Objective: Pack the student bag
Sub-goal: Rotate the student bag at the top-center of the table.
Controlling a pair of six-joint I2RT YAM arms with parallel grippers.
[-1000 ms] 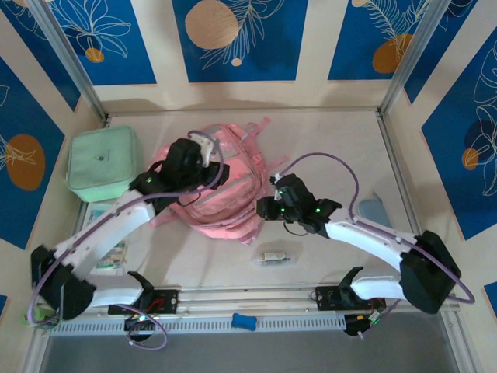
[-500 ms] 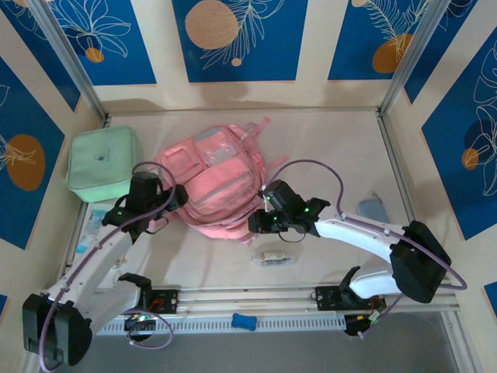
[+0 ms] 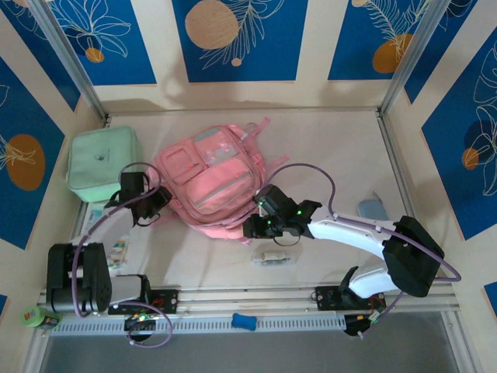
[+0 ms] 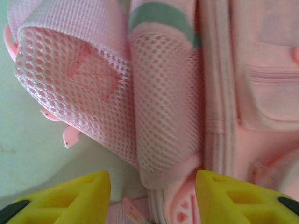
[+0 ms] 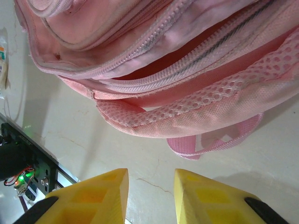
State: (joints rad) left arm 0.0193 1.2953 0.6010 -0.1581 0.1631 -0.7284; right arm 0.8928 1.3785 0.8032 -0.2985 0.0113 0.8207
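Mint green case: square and zipped. It lies flat at the far left of the bench, just beside the bag.

Left end effector: low at the bag's left edge. In the left wrist view its yellow fingers stand roughly half apart with nothing clamped (a corner of pink padding reaches toward the gap, but neither finger presses on it).

Student bag: the largest thing on the bench, lying flat and front up, left of centre. It is soft pink fabric with pale grey-blue panels across the front pockets. Pink straps trail off its far end.

Left wrist view adds: pink mesh padding folded over at the bag's side, a pale green band above it, and a stitched pocket seam. The overhead camera does not resolve any of these.

Right wrist view adds: the bag seen from its near edge. Its main zip gapes on a dark reddish inside. A mesh-padded strap lies beneath it, and a webbing loop rests on the bench.

Right end effector: just off the bag's near right edge. Its own camera shows the yellow fingers a narrow gap apart, with only bare bench between them.

Small packet: flat on the bench, nearer the arm bases than the right end effector and clear of the bag.

Blue object: on the right of the bench, too partly hidden to tell what it is.
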